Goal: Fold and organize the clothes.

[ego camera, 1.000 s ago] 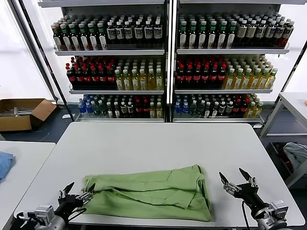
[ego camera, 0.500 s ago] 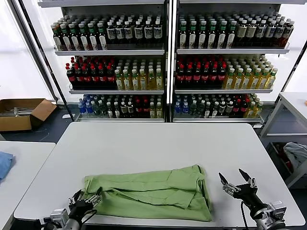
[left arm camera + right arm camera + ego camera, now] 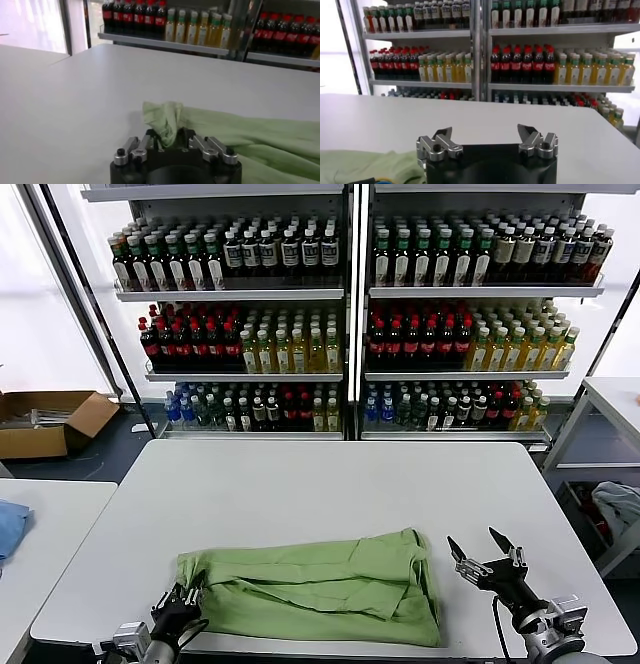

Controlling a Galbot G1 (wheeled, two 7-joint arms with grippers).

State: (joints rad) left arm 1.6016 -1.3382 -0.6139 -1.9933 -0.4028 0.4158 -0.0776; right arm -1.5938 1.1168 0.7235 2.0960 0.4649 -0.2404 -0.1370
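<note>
Your left claw pinches the shirt by its near left corner, ready to lift for a fold. The shirt lies flat on the tabletop, near edge. Your right claw gapes wide just beside it.

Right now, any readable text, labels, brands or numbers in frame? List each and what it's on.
No text can be read.
Bottles on the shelves: labels too small to read.
Cardboard box: no print visible.
Green shirt: no logo or lettering showing; the left gripper pinches its corner.
Right gripper, open beside the shirt: no markings legible.
</note>
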